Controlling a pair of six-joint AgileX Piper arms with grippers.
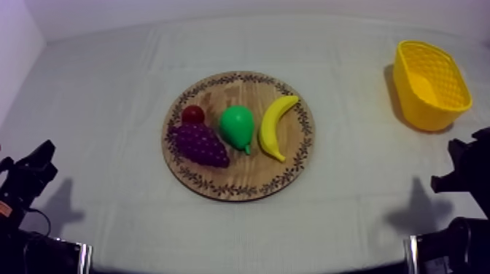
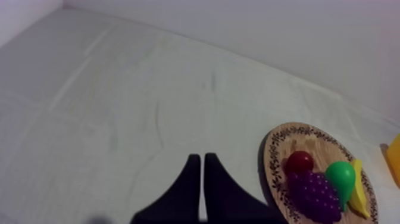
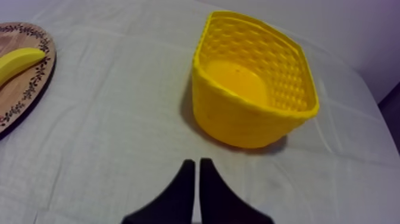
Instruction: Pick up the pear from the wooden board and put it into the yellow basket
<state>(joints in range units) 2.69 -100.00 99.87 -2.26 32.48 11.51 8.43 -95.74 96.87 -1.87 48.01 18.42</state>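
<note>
A green pear point(image 1: 238, 126) lies in the middle of the round wooden board point(image 1: 240, 181), between a bunch of purple grapes point(image 1: 198, 143) and a banana point(image 1: 276, 125). The yellow basket point(image 1: 430, 84) stands empty at the table's right rear. My left gripper point(image 1: 36, 164) rests low at the left edge, my right gripper point(image 1: 459, 169) low at the right edge. In the left wrist view my fingers point(image 2: 199, 159) lie together as a narrow wedge, left of the board point(image 2: 280, 149) and the pear point(image 2: 341, 177). My right gripper point(image 3: 196, 162) is shut too, just short of the basket point(image 3: 250, 113).
A small red fruit point(image 1: 193, 114) sits behind the grapes on the board. The banana point(image 3: 18, 61) and board rim point(image 3: 27, 89) lie left of the basket in the right wrist view. Bare cloth runs between the board and the basket.
</note>
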